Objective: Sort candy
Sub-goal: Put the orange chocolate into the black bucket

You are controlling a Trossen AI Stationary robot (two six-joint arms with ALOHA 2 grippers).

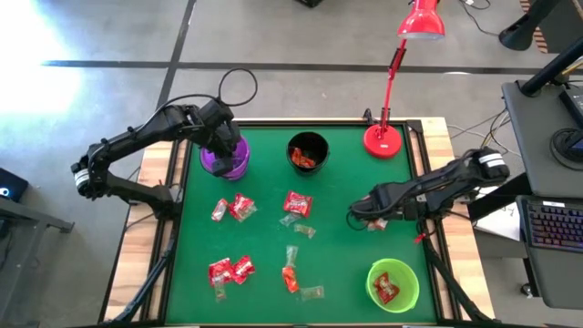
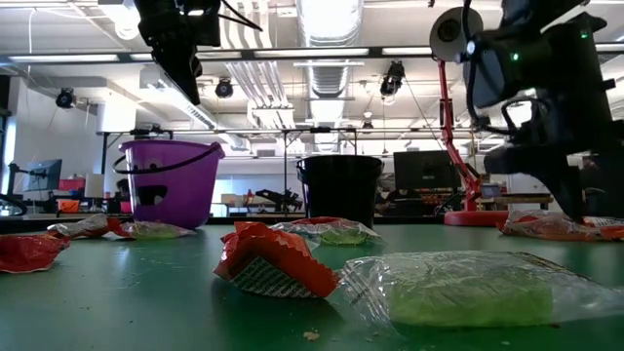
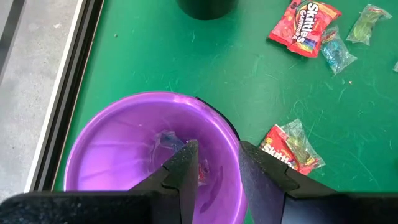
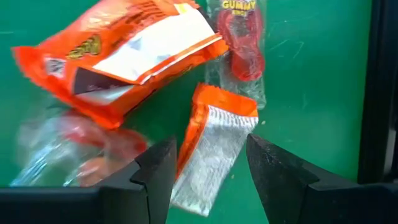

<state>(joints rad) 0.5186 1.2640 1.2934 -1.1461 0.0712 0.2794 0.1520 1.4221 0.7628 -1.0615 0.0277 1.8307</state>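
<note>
The left hand (image 1: 230,146) hung over the purple cup (image 1: 225,161) at the far left of the green worktop (image 1: 342,196), its two fingers (image 3: 183,168) parted a little with nothing between them; in its wrist view a pale wrapped sweet or two lay in the bottom of that cup. The right hand (image 1: 357,211) was down at the worktop on the right side, fingers spread apart and empty, with a small orange wrapper (image 4: 214,146) lying flat on the green between them, not gripped. Just beyond that wrapper in the right wrist view sat a larger orange packet (image 4: 121,53), a clear gummy packet (image 4: 239,43) with a red sweet inside, and a crumpled clear wrapper with red in it (image 4: 68,146) beside the left finger. The rest of the candy was scattered over the worktop: two red packets (image 1: 235,209) left of centre, a red packet (image 1: 297,203) with pale wrappers beside it near the middle, a red pair (image 1: 230,271) toward the near left, and an orange-red sweet (image 1: 290,276) with a clear one next to it at the near centre. The black cup (image 1: 308,152) at the far centre held orange-red sweets, and the green cup (image 1: 393,284) at the near right held a red one. A red desk lamp (image 1: 384,138) stood at the far right corner.
</note>
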